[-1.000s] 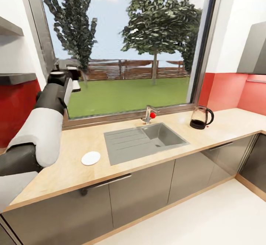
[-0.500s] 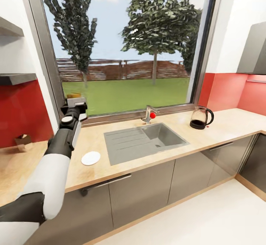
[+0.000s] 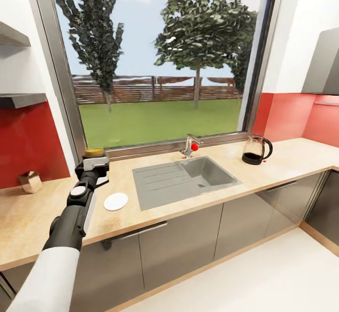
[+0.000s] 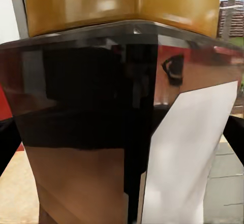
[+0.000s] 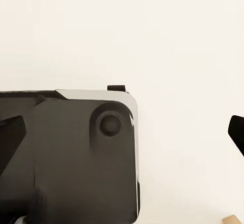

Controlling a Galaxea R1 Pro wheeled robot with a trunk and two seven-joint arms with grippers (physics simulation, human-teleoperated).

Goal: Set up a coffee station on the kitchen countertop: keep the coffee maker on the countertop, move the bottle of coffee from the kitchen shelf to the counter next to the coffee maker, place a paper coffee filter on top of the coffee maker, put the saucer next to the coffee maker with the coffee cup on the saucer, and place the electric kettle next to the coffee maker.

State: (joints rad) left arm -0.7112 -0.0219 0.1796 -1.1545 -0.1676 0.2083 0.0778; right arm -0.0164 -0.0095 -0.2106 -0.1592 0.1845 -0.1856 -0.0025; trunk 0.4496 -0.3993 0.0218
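Pale wood makes up the table (image 3: 292, 156), which runs below a wide window (image 3: 160, 57) with trees and a fence outside. Red splashback (image 3: 28, 142) covers the wall at both ends of the window. Grey cabinets (image 3: 188, 241) sit under the table, above a light floor (image 3: 263, 279).

The grey sink (image 3: 181, 180) is set into the table under the window, with a tap (image 3: 189, 146) bearing a red knob at its back edge. Well to the right of the sink stands the kettle (image 3: 256, 150), dark glass with a black handle, upright near the window corner. Just left of the sink lies the white saucer (image 3: 116, 201), flat on the table.

Left of the saucer, the left arm (image 3: 70, 227) reaches over the table. Its claw (image 3: 95, 161) is clenched around the bottle (image 3: 94, 152), whose yellow lid shows above the fingers. In the left wrist view the bottle (image 4: 122, 107) is close up: yellow lid, dark glass, a white label, with a black fingertip (image 4: 7, 142) at each side. Far left of the sink, by the red wall, a small tan box (image 3: 30, 181) sits on the table.

In the right wrist view I cannot tell the right claw's state; a black fingertip (image 5: 236, 130) shows beside a dark block (image 5: 68, 158).
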